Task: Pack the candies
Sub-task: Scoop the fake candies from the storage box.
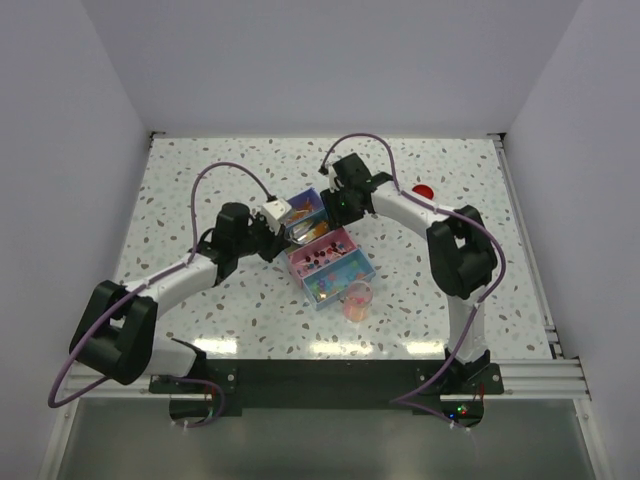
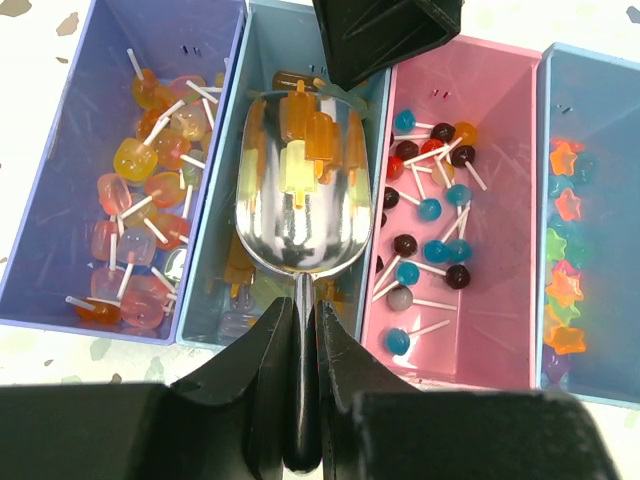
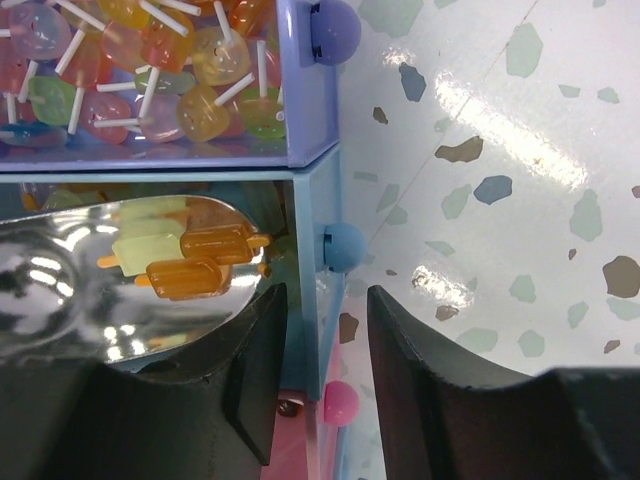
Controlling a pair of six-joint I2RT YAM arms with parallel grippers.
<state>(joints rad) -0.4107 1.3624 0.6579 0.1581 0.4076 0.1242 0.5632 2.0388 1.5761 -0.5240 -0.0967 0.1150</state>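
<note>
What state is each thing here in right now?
left gripper: shut on scoop's handle.
scoop: carrying popsicle-shaped candies, above light-blue bin.
right gripper: open, astride the light-blue bin's wall.
cup: upright, uncovered.
red lid: lying apart from cup.

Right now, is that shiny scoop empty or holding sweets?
Holding sweets: a few orange and pale popsicle-shaped candies lie in the bowl of the scoop, above the light blue bin.

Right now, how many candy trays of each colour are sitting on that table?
Purple tray: 1
Blue trays: 2
Pink tray: 1
Total: 4 trays
</note>
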